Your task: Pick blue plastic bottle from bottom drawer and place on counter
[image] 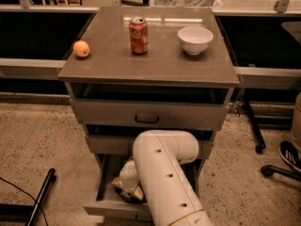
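Reaching down over the cabinet front, my white arm (164,173) puts my gripper (129,191) inside the pulled-out bottom drawer (113,207), near its left wall; my gripper is wide open, just starting to close. I cannot make out the blue plastic bottle, as my arm covers most of the drawer. On the counter (155,62), an orange (81,48) sits at the left edge, a red soda can (138,35) stands at centre rear, and a white bowl (195,39) sits to its right, leaving only the front strip bare. The can's white lettering is unreadable.
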Robot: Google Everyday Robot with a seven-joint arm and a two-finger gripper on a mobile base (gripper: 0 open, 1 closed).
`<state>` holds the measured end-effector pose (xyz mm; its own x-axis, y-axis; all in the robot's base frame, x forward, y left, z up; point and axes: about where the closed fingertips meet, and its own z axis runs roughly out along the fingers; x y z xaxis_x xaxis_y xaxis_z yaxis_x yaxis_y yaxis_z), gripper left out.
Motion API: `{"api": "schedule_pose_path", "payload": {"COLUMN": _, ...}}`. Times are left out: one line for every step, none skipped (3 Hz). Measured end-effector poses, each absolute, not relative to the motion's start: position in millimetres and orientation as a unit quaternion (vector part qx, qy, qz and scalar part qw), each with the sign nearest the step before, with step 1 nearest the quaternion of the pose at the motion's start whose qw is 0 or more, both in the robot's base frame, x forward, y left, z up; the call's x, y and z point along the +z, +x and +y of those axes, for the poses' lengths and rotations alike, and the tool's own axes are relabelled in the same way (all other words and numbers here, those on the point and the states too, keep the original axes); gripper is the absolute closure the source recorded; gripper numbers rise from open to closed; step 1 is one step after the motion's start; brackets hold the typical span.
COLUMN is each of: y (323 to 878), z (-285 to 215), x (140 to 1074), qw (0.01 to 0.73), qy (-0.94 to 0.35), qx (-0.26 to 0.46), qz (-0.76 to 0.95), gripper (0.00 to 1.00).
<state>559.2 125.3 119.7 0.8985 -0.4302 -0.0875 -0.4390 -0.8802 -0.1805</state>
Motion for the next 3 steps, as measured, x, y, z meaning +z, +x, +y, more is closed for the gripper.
{"api": "schedule_pose_path", "payload": {"y": 561.0, "z": 123.7, "x": 114.7, "qw": 0.093, "qy": -0.969, "qx": 0.022, "qz": 0.229, "gripper": 0.19}}
{"api": "schedule_pose_path", "payload": {"y": 561.6, "z": 123.6, "x": 111.5, "qw": 0.092, "qy": -0.969, "qx": 0.023, "qz": 0.230, "gripper": 0.50}}
{"api": "schedule_pose_path", "payload": {"y": 561.6, "z": 123.6, "x": 111.5, "qw": 0.092, "qy": -0.969, "qx": 0.023, "qz": 0.230, "gripper": 0.73}}
